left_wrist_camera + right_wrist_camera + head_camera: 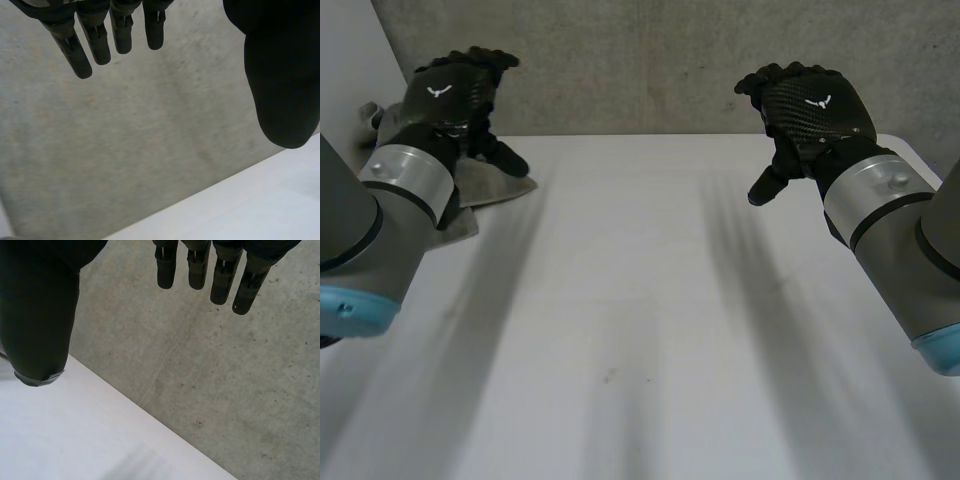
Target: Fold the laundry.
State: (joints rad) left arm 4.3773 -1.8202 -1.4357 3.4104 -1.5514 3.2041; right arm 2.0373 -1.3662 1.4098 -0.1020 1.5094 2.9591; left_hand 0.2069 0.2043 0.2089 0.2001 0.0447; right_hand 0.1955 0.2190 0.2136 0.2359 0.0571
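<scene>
A grey cloth lies at the table's far left, mostly hidden behind my left forearm. My left hand moves high above it, raised off the table, back of the hand up. In the left wrist view its fingers hang straight, the thumb stands well apart, and nothing is between them. My right hand is raised over the far right of the white table. Its fingers are straight too, and its thumb is spread away, holding nothing.
A grey concrete wall runs just behind the table's far edge. Bare white tabletop spreads between and in front of both arms. The table's far edge shows beyond the left hand's fingertips.
</scene>
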